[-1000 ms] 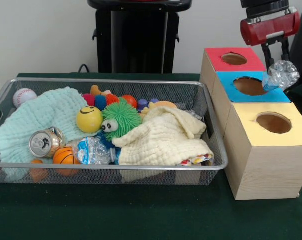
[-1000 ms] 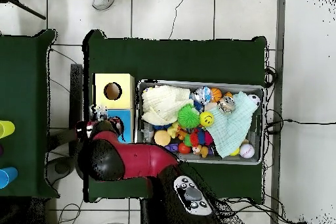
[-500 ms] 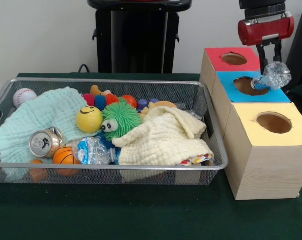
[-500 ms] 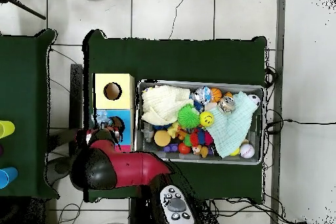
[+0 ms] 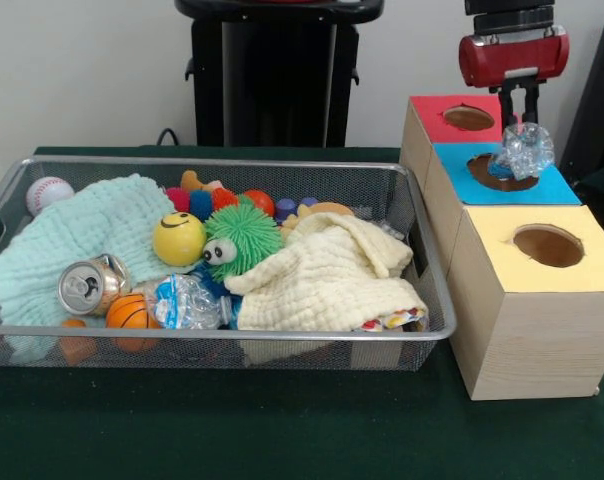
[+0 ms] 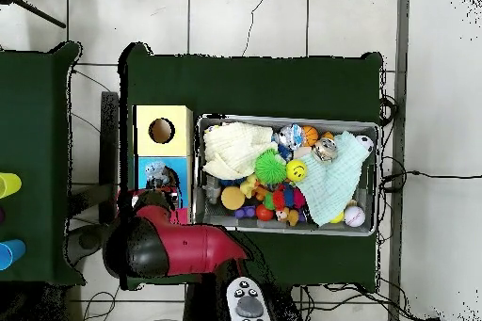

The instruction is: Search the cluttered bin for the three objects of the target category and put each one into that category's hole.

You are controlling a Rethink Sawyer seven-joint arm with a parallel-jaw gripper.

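At the upper right of the front view, I have the crumpled plastic bottle (image 5: 522, 152) clamped in the gripper (image 5: 519, 128), hanging over the blue box (image 5: 550, 187) and its hole. Next, I judge: centre it, then release.

Red-and-black arm hangs at the table's right side as I face it, gripper (image 5: 519, 108) pointing down at a slant, its two black fingers (image 5: 531, 103) closed on a crushed bottle (image 5: 521, 152).
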